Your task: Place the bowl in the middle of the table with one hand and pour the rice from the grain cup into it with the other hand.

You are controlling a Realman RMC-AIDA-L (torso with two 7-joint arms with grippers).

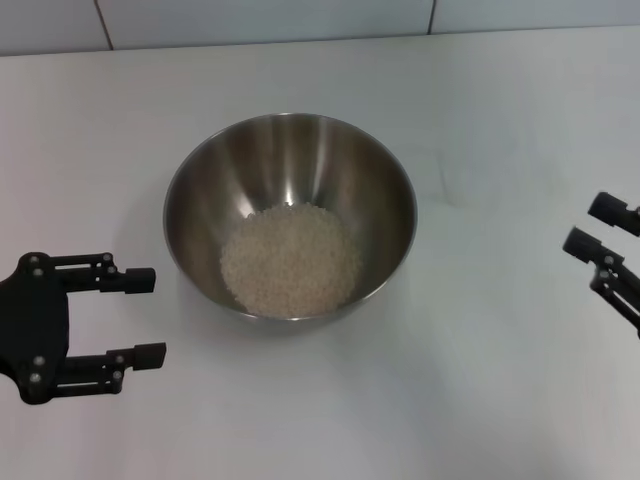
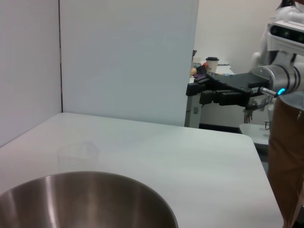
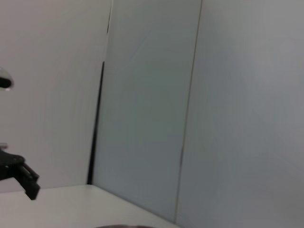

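The large round stainless-steel bowl [image 1: 290,215] stands upright near the middle of the plain white tabletop [image 1: 480,400], and a loose heap of small off-white rice grains [image 1: 290,260] lies in its bottom, toward the side nearest the robot. By that, both the placing and the pouring look done. The small clear plastic grain cup [image 2: 78,156] shows only faintly in the left wrist view, standing upright and seemingly empty on the tabletop just beyond the bowl's rim; the head view gives at most a faint trace of it to the bowl's right. The black two-fingered left hand [image 1: 140,316] hovers at the robot's left, released, its fingers spread and pointing toward the bowl, near the rim but apart from it. The black right hand [image 1: 598,228] sits at the far right edge, well apart from the bowl, partly open and holding nothing. So the left hand is the nearer one, and I judge only withdrawal remains.
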